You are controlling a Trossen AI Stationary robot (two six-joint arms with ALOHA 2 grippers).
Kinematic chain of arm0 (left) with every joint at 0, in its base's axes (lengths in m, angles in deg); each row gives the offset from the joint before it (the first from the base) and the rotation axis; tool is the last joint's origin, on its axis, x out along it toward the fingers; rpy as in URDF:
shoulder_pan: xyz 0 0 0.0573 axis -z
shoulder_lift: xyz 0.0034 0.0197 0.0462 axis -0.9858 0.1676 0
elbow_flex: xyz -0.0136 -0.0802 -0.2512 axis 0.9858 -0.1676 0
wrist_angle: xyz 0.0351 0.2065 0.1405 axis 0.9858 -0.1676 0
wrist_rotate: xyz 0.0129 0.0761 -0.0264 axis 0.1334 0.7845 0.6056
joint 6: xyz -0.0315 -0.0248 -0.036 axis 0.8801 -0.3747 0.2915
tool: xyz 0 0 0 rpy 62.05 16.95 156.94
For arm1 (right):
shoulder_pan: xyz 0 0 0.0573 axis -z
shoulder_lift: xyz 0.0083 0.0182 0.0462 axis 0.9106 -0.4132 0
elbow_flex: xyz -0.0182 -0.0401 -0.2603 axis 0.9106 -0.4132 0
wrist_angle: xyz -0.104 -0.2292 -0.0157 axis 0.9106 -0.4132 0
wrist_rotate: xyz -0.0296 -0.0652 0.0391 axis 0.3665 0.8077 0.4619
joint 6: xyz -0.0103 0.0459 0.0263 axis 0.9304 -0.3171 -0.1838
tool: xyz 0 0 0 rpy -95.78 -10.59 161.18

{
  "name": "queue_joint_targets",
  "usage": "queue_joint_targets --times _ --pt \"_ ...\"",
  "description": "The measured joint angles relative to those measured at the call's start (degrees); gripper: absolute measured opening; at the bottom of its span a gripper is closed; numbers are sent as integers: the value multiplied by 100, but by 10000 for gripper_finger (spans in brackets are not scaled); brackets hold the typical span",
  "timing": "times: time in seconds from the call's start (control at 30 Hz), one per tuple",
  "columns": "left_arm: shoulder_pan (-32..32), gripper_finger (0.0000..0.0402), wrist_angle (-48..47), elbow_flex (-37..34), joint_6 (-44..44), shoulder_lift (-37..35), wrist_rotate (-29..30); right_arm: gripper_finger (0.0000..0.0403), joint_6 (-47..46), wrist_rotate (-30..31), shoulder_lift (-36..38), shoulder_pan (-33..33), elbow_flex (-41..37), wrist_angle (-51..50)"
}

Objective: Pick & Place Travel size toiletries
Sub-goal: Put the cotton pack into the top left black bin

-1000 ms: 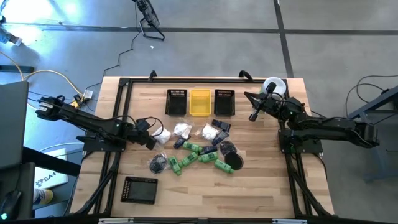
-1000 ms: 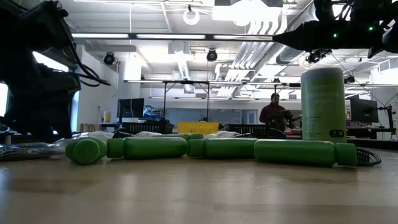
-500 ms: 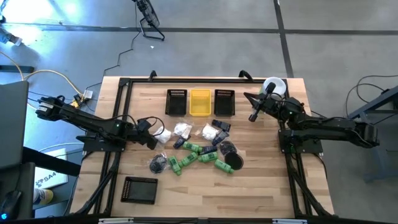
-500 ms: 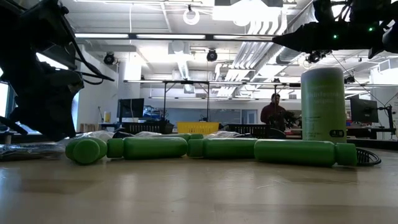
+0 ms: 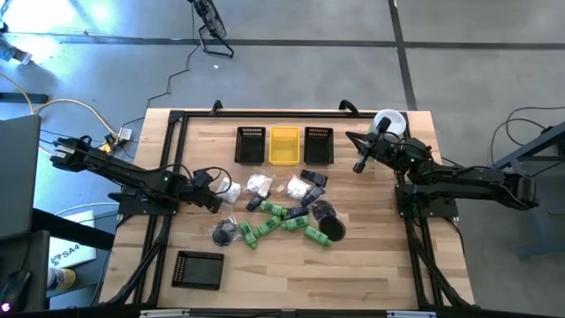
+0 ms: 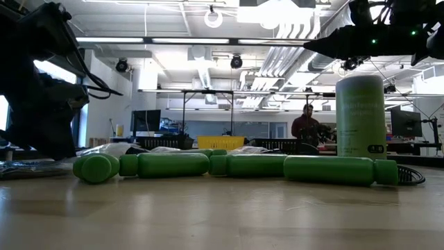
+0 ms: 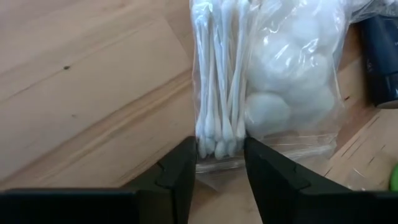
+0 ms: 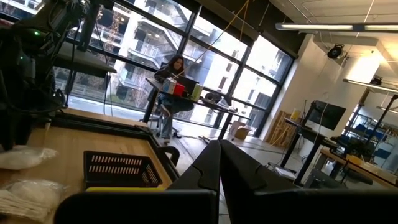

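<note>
While the pale wooden table (image 5: 371,265) carried the whole scatter of toiletries at its middle, the left arm's gripper (image 5: 214,196) reached in from the table's left side and the right arm's gripper (image 5: 359,165) waited above the far right corner, its fingers pressed fully together on nothing. Three small rectangular bins (image 5: 284,145), two black and one yellow, stood in a row at the far edge. Bright green little bottles (image 5: 281,219) lay in a loose cluster just nearer than the bins.

At the cluster's left edge lay a clear crinkly plastic packet of white cotton swabs and cotton balls (image 7: 261,81), flat on the wood. The left gripper's two dark fingers (image 7: 180,174) straddled the packet's swab end, closing on the film there, though contact could not be confirmed. The packet looked very light, soft and slippery. The bundled swab stems probably offered the firmest hold, since loose film alone might slide free.
</note>
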Motion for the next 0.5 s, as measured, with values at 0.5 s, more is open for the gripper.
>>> queue_joint_targets --times 0.5 --pt "-4 105 -37 -13 -203 5 85 2 0 2 1 0 0 3"
